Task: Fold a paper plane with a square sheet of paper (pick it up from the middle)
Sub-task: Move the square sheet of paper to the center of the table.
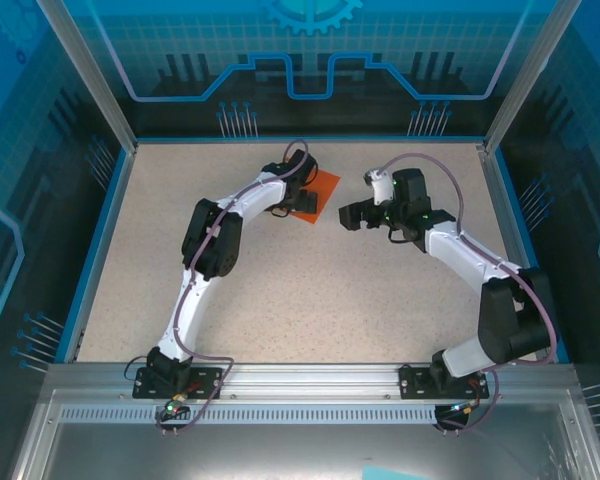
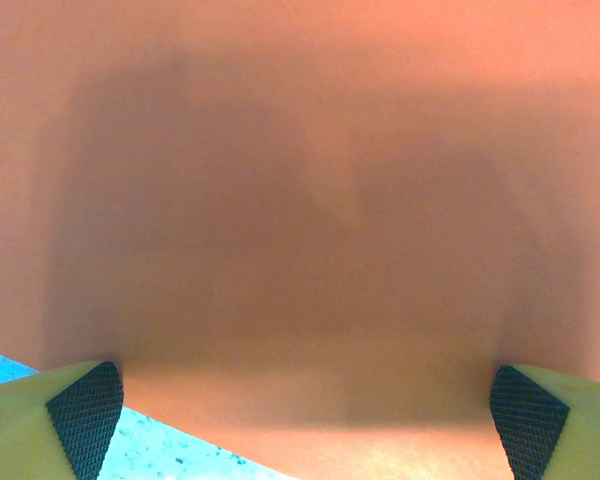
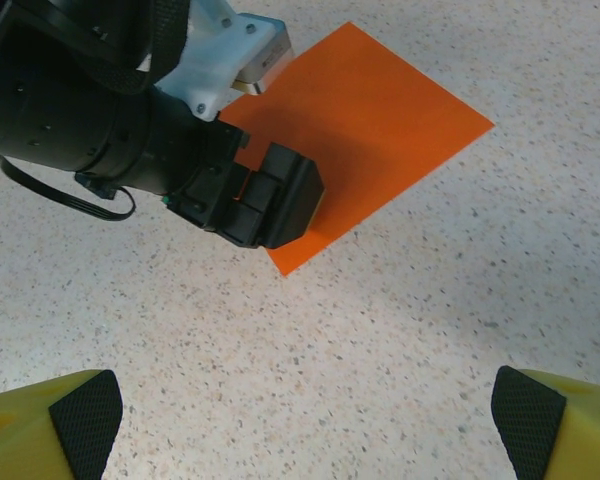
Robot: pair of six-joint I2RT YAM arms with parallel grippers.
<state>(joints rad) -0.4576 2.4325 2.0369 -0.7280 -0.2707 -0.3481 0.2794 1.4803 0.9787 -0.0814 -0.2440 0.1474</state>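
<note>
2 arm bases (image 1: pixel 180 378) sit bolted at the near edge of the speckled table (image 1: pixel 310 300), left and right. Both arms reach toward the far half.

Right gripper (image 1: pixel 352 215): held up over bare tabletop, turned toward the left arm. Jaws spread wide, nothing between them. In the right wrist view (image 3: pixel 305 410), the 2 yellow fingers with black ridged pads (image 3: pixel 85 420) stand far apart at the bottom corners, with speckled surface in between.

Left gripper (image 1: pixel 302 198): positioned over the near-left part of the orange paper sheet (image 1: pixel 326 184). Jaws spread wide, not pinching the paper. In the left wrist view (image 2: pixel 300 410), the pads (image 2: pixel 80 420) sit at the 2 lower corners and the sheet (image 2: pixel 300 200) lies close beneath, shadowed by the gripper. Whether the fingertips touch the paper cannot be told.

Sheet (image 3: pixel 380 130): lies flat and unfolded on the table's far middle, 1 corner pointing toward the right gripper, the left arm's wrist (image 3: pixel 130 130) covering its left side.
</note>
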